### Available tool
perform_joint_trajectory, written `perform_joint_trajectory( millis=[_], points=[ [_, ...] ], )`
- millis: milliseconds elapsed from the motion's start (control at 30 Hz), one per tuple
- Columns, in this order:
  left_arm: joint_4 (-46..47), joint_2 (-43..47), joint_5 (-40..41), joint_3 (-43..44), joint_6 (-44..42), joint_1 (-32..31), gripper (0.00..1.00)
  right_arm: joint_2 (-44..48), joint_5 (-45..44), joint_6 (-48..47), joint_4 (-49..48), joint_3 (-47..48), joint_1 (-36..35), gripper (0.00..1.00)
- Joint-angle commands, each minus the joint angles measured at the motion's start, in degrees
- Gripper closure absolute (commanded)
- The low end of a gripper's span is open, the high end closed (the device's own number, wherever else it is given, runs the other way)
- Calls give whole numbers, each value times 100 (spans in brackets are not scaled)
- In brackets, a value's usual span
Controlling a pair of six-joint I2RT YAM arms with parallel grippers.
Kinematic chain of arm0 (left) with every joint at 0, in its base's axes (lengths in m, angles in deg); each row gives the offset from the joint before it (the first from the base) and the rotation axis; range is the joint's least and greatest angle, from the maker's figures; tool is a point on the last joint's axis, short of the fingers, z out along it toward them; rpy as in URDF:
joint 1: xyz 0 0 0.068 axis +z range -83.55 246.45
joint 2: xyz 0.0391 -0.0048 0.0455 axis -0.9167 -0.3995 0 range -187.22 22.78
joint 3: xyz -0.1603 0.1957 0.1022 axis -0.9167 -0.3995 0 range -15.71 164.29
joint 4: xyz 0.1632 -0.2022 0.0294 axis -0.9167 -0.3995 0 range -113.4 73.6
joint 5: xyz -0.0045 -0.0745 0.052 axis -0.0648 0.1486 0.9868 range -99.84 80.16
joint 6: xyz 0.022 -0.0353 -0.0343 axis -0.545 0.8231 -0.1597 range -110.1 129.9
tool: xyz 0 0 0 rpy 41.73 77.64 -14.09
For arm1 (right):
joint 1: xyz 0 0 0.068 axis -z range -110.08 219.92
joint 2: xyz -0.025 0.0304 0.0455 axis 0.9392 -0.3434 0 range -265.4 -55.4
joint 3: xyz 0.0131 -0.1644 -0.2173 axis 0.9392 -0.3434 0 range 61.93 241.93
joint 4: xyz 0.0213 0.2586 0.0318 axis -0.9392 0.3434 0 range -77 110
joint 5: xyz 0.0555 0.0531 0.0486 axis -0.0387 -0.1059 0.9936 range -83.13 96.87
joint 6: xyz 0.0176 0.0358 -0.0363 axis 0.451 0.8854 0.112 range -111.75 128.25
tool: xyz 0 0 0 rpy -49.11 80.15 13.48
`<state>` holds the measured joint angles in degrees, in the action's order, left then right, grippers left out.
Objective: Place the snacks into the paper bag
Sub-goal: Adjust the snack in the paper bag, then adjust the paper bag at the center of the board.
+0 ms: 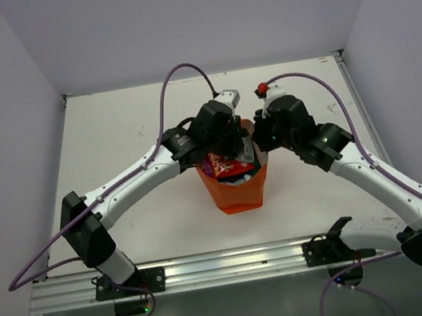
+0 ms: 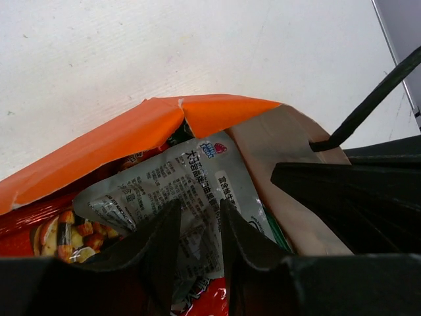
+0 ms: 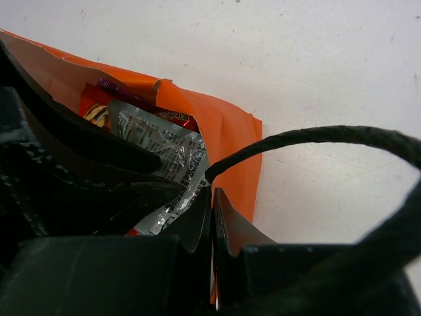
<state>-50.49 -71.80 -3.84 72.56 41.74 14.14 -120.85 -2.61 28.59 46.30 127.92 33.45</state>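
Standing upright on the bench (image 1: 140, 218) between my two arms, the orange paper bag (image 1: 241, 195) looked nearly filled to me, since I saw no packet outside it from above. Inside, the silver-grey packet (image 2: 191, 174) sat topmost against the pale wall, over a red packet (image 2: 39, 234) and a purple packet (image 3: 108, 84). My right pincer (image 3: 212, 194) was clamped on the bag's rim beside a black cord handle (image 3: 316, 135), probably to hold the mouth open, while my left pincer (image 2: 199, 209) hung over the silver-grey packet, jaws part-way apart, gripping nothing I could make out.
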Motion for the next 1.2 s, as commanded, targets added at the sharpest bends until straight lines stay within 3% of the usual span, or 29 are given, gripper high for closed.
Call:
perform_joint_trajectory(
  millis=[0, 200, 400, 833, 967, 1100, 1167],
  points=[
    [209, -270, -151, -310, 139, -103, 66, 155, -160, -21, -271, -69, 8, 98],
    [174, -447, -82, -390, 148, -227, 68, 200, -265, 32, -377, -201, 8, 98],
    [270, -69, 331, 129, -133, -227, 68, 226, -371, -65, -324, -175, 8, 98],
    [-571, 1135, 1535, 1060, -538, -148, 48, 182, -432, -30, -245, -105, 8, 97],
    [-1372, 1240, 1642, 1421, -538, 221, 40, 191, -432, -47, -236, -87, -1, 97],
    [-1609, 1652, 1090, 957, -608, 1105, 32, 156, -468, -30, -184, -87, -1, 96],
    [-1714, 1654, 1079, 929, -608, 1153, 31, 147, -459, -30, -183, -87, 8, 96]
  ],
)
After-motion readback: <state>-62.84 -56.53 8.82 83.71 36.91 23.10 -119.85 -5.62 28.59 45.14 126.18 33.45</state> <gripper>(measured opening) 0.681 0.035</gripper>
